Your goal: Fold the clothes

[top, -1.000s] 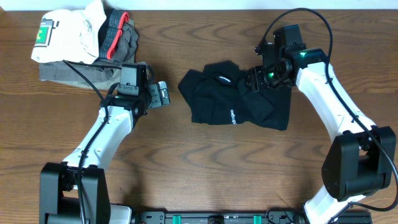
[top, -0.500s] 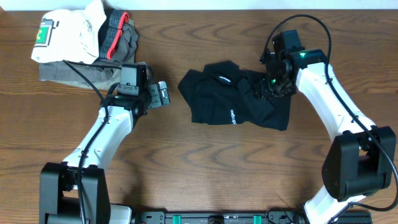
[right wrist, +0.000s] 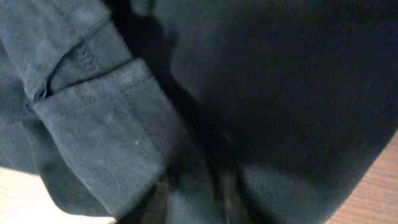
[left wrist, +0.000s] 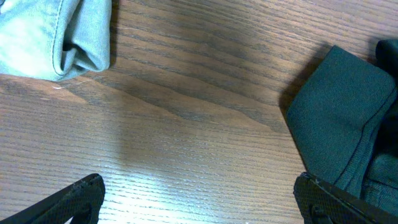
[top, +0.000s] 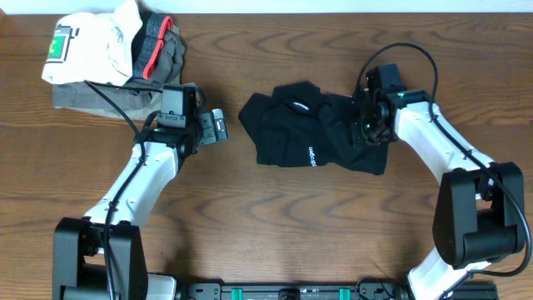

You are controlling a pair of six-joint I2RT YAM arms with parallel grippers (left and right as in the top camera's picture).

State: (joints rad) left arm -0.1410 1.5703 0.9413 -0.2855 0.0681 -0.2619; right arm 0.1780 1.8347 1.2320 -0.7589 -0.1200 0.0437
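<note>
Cloth of the black garment [top: 287, 137], soft, fine-woven and rumpled, lay beneath my right claw [top: 361, 129], whose grip I couldn't tell.

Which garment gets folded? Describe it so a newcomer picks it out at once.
On the wooden table, look just right of centre, where the right gripper is down on a loosely rumpled piece of cloth. That is the black garment, lying on its own. Unlike the white garment and grey garments piled in the far left corner, it is black with small white lettering.
</note>
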